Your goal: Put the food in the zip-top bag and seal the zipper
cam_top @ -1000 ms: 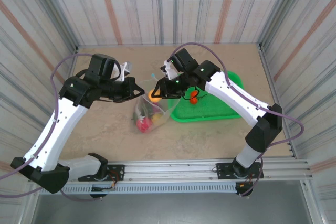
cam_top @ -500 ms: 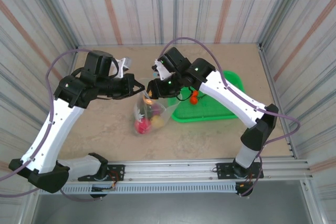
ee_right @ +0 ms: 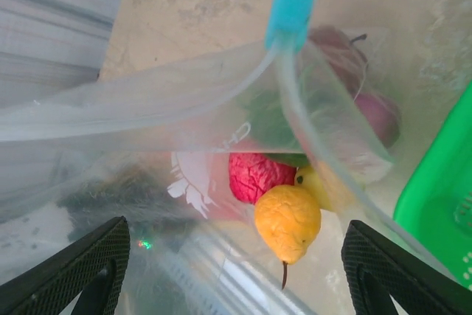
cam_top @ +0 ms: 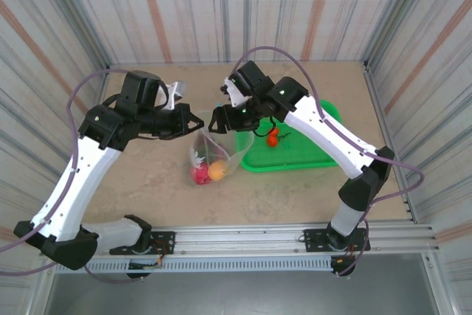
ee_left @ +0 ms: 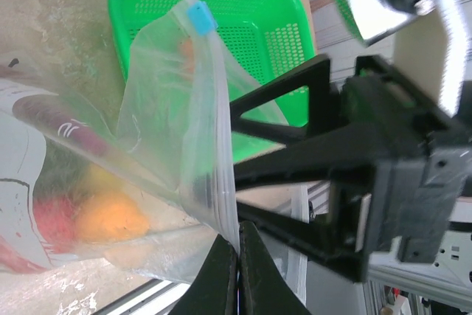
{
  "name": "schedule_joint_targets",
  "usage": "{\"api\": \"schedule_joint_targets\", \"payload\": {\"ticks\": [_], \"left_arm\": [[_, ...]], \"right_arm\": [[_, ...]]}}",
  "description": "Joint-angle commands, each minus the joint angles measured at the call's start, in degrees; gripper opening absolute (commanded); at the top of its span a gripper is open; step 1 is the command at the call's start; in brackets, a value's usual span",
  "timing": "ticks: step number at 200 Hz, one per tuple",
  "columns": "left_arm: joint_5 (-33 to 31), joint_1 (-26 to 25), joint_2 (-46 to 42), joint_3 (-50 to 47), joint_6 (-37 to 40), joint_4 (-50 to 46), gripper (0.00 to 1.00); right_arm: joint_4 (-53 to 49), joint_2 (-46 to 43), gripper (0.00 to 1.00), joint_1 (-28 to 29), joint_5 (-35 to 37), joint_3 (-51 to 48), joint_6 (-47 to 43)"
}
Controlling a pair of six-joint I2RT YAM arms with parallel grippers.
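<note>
Item one, at the left: the left gripper (cam_top: 196,122), which we record with its fingers (ee_left: 221,271) pressed together on one lip of the zip-top bag (cam_top: 215,154), holding that edge up above the table (cam_top: 147,175). Item two, centre: the bag itself, hanging from that pinch with its belly apparently resting on the table and its mouth gaping upward; in the right wrist view we look down through the opening. Contents, as we count them: an orange-yellow piece (ee_right: 287,220), a red piece (ee_right: 254,171), a small yellow piece half hidden beside it, something green higher up, and a purple-maroon piece (ee_right: 372,112) against the far wall; we cannot tell whether more lies under these. Item three: the zipper (ee_left: 215,145), its two tracks parted along the whole visible length, with the light-blue slider tab (ee_left: 198,17) parked at the far end of the mouth. Item four, right of centre: the right gripper (cam_top: 218,119), poised just above the mouth, fingers spread wide with nothing between them. Item five, at the right: the green basket (cam_top: 299,160), in which two orange-red pieces lie, partly behind the right arm and not yet bagged. Our assessment: most of the food appears loaded, at least two pieces are left to transfer, and sealing has not begun; the slider would have to travel the full mouth
</note>
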Motion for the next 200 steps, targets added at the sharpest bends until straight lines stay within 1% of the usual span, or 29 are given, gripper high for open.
{"api": "schedule_joint_targets", "payload": {"ticks": [1, 16, 21, 47, 57, 67, 72, 94, 117, 142, 167, 184, 200], "left_arm": [[0.08, -0.16, -0.24, -1.31, 0.76, 0.69, 0.00], [0.02, -0.16, -0.24, -1.60, 0.84, 0.35, 0.00], [0.02, -0.12, -0.19, -1.65, 0.85, 0.38, 0.00], [-0.19, -0.09, -0.08, -2.01, 0.95, 0.17, 0.00], [-0.20, -0.07, -0.10, -2.13, 1.01, 0.19, 0.00], [-0.09, -0.07, -0.06, -2.29, 0.96, 0.29, 0.00], [-0.14, -0.06, -0.06, -2.35, 0.94, 0.37, 0.00], [0.12, -0.07, 0.07, -2.38, 0.94, 0.64, 0.00], [0.06, -0.07, 0.04, -2.55, 0.94, 0.64, 0.00], [0.29, 0.17, -0.01, -3.20, 0.87, 0.97, 0.00], [0.73, 0.21, -0.06, -3.70, 0.64, 1.50, 0.00], [0.74, 0.19, 0.02, -3.74, 0.75, 1.44, 0.00], [0.86, 0.20, 0.11, -3.92, 0.63, 1.48, 0.00]], "right_arm": [[3.66, -5.79, 0.77, -2.27, -0.75, 0.10, -2.19], [6.00, -7.55, 0.76, -4.24, -3.05, -0.36, -2.17], [6.48, -8.12, 0.76, -5.05, -3.50, -2.41, -2.09], [8.59, -10.41, 0.74, -8.60, -3.75, -6.01, -1.12], [8.54, -11.11, 0.74, -9.68, -1.32, -7.58, -0.72], [7.19, -11.73, 0.74, -11.19, 3.93, -9.50, 0.75], [6.71, -11.96, 0.74, -12.05, 5.39, -10.68, 1.52], [4.86, -12.02, 0.73, -14.97, 8.04, -15.39, 1.96], [0.57, -9.80, 0.73, -15.25, 12.31, -18.90, -1.70], [0.45, -7.26, 0.70, -15.80, 15.74, -24.10, -4.83], [3.32, -4.15, 0.70, -16.26, 15.79, -27.34, -7.02], [4.19, -0.63, 0.70, -16.53, 15.39, -27.32, -8.05], [4.40, 3.38, 0.70, -16.53, 16.70, -26.57, -9.44]]}}
